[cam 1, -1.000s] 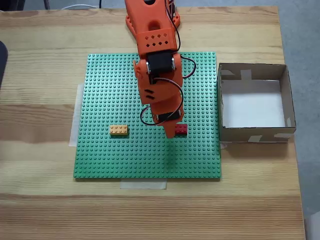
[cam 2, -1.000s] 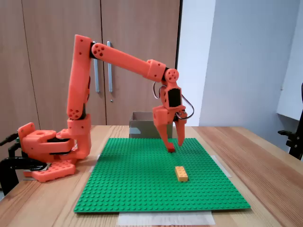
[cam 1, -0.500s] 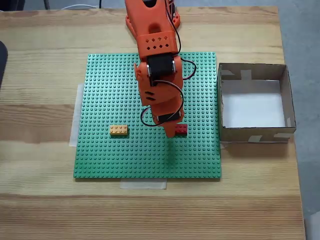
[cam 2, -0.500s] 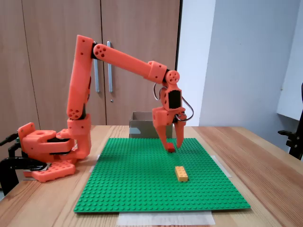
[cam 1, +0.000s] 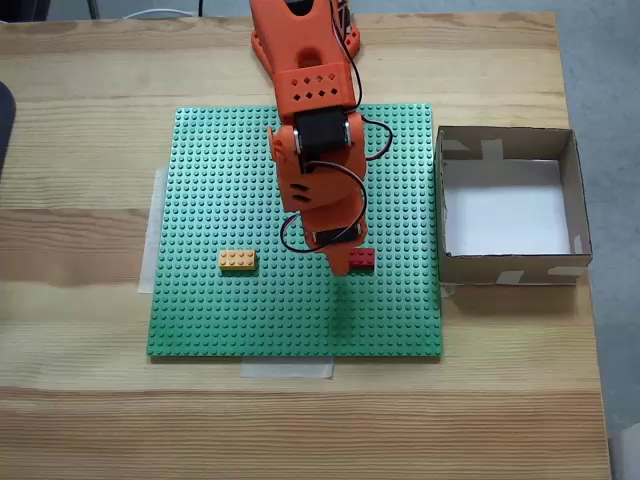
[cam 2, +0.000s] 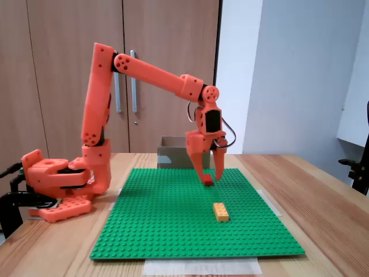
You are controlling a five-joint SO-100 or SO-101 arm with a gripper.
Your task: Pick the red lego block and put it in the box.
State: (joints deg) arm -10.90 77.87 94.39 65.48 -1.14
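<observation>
Fixed view: yellow-orange brick [cam 1: 237, 260] beside red lego block [cam 1: 362, 258].

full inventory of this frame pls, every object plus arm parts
red lego block: 1, red, on the baseplate right of centre in the overhead-like fixed view, at the end effector's tips.
yellow-orange brick: 1, on the baseplate, left of the red one, apart from it.
baseplate: 1, green, studded, taped to the table.
box: 1, brown cardboard, white floor, tape patches, right of the baseplate, nothing seen inside.
table: 1, light wood.
cabinet doors: wooden, behind the arm in the side fixed view.
arm: 1, orange, base at the table's far edge.
end effector: 1, orange, pointing down at the red block; whether the fingers clamp it cannot be told.
</observation>
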